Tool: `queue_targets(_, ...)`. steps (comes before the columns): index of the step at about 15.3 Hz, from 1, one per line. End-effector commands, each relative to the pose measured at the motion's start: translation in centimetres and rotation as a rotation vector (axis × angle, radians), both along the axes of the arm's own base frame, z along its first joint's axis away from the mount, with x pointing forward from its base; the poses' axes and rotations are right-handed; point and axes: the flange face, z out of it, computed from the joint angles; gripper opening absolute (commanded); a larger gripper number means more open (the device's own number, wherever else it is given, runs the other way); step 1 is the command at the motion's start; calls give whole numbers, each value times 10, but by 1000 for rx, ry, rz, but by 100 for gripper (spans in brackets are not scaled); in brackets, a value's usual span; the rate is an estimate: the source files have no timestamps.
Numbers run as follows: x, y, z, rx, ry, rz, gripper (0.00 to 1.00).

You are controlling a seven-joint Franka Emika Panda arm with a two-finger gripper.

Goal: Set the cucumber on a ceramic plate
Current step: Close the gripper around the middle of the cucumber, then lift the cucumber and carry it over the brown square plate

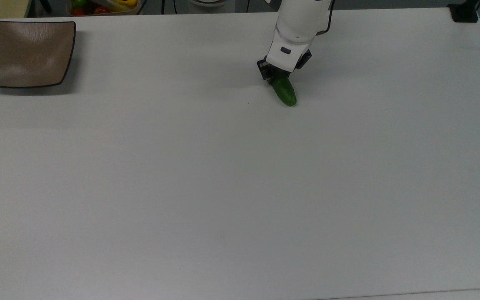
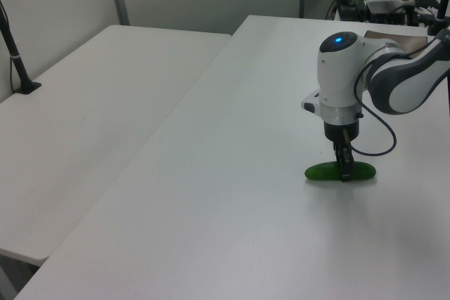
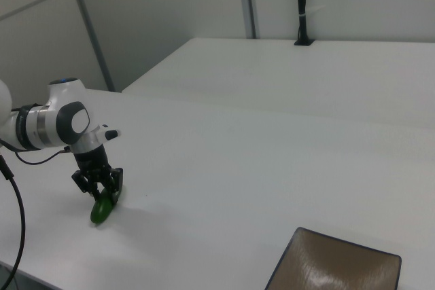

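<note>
In the top view the plate [image 1: 26,54] sits empty at the bench's [image 1: 223,187] far left, while well right the jaws [image 1: 279,74] straddle the lying cucumber [image 1: 284,91], seemingly closing on it; next comes lifting and carrying it left.

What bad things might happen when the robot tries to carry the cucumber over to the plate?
1. The gripper sits near the middle of the cucumber in the left view, but either free end might still tip down or slip out when lifted.
2. The cucumber looks smooth and round, so it might roll or squirt away on the white table.
3. The ceramic plate is far off at the top view's left corner, a long carry during which a loose hold might let go.
</note>
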Motion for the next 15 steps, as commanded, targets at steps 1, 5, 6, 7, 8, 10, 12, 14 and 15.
queue_targets(1, 0, -3, 15, 3, -35, -25, 1)
queue_targets(5, -3, -15, 69, 3, -32, -46, 3)
queue_targets(6, -3, -23, 88, 3, -32, -60, 3)
queue_targets(7, -3, -29, 103, 3, -34, -73, 3)
queue_targets(8, -1, -36, 128, 10, -30, -93, 3)
queue_targets(10, 4, -55, 162, 19, -25, -120, 3)
queue_targets(12, 3, -79, 196, 43, -8, -116, 3)
queue_targets(14, 5, -109, 232, 84, 11, -119, 3)
queue_targets(15, 6, -125, 246, 95, 13, -120, 3)
